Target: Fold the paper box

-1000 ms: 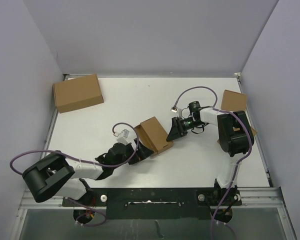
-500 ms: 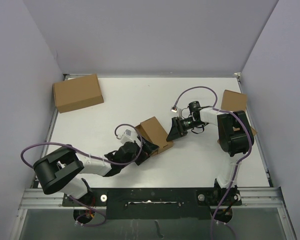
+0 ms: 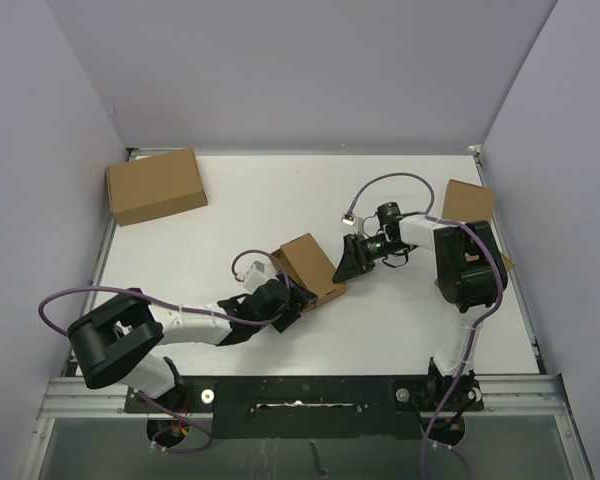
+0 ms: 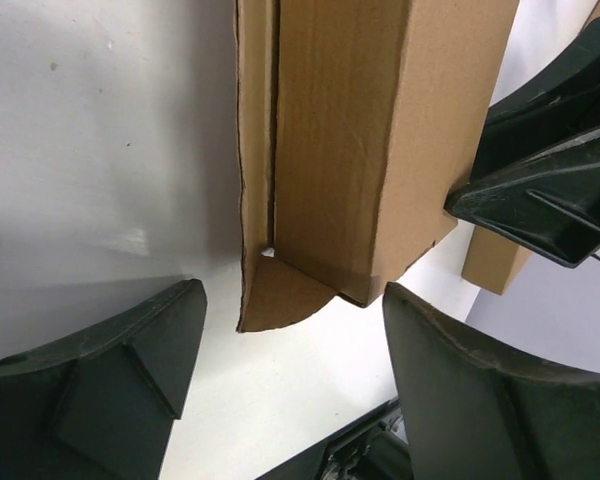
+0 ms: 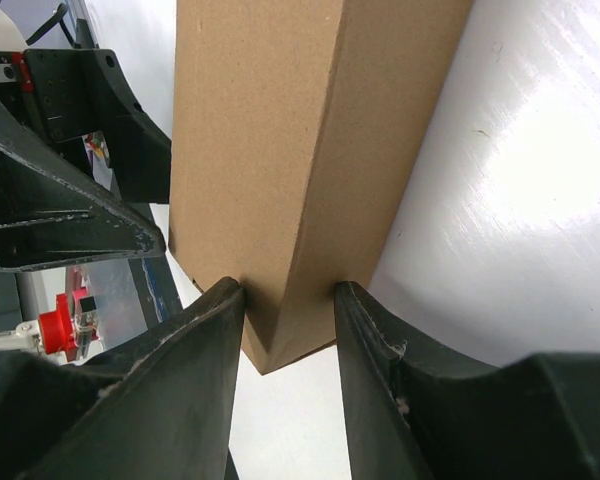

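Paper box [image 5: 280, 150] is pinched at one end corner by the right gripper [image 5: 285, 300]: its two dark fingers [image 5: 195, 350] press against opposite side faces, with the box's long body running away from the wrist camera.

At the same end, the left gripper [image 4: 292, 295] has its jaws spread. One finger lies on each side of the box's end, both clear of the cardboard, with bare white table [image 4: 90, 150] showing in the gaps. That end is not closed. A small rounded flap [image 4: 285, 295] sticks out at the box's end, and a narrow side panel [image 4: 255, 140] stands slightly away from the body.

From above, the paper box lies near the middle of the table, set at an angle, with the left gripper [image 3: 290, 300] at its near-left corner and the right gripper [image 3: 342, 262] at its near-right corner.

A larger brown carton [image 3: 156, 185] sits well apart in the far left corner. Another brown box [image 3: 467, 202] sits at the right edge, partly behind the right arm [image 3: 465, 265].
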`<state>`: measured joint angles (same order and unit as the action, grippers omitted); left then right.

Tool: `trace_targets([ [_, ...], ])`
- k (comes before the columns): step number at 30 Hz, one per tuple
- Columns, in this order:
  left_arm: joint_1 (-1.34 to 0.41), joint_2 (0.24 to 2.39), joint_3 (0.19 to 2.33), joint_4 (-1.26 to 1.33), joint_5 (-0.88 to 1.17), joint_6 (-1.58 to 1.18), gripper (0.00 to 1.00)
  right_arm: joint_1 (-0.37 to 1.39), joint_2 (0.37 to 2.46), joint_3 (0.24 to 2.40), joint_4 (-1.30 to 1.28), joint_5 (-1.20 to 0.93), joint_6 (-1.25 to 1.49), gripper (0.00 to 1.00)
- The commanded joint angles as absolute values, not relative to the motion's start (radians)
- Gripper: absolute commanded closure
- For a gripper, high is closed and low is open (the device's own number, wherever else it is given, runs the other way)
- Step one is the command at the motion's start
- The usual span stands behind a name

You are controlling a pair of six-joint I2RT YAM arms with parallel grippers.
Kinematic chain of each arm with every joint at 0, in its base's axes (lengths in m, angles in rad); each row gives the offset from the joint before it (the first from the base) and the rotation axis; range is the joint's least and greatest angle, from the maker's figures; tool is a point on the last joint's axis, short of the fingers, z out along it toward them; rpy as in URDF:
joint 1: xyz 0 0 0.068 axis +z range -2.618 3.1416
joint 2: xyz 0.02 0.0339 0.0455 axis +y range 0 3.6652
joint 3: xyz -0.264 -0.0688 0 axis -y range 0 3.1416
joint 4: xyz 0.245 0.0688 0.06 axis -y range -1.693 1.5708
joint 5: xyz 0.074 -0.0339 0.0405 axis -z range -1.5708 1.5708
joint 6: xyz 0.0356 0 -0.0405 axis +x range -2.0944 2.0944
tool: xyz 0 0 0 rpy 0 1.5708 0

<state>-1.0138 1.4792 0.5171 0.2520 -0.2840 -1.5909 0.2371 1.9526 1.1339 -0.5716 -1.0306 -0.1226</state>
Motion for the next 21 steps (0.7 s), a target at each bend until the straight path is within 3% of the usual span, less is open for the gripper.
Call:
trace_targets([
  [1, -1.023, 1.484, 0.565, 0.206, -0.309, -1.615, 0.32, 0.244, 1.993, 1.138, -0.558, -0.895, -0.170, 0.61],
  [21, -1.029, 1.524, 0.607, 0.239, -0.279, -1.634, 0.56, 0.250, 1.994, 1.138, -0.558, -0.891, -0.172, 0.61],
])
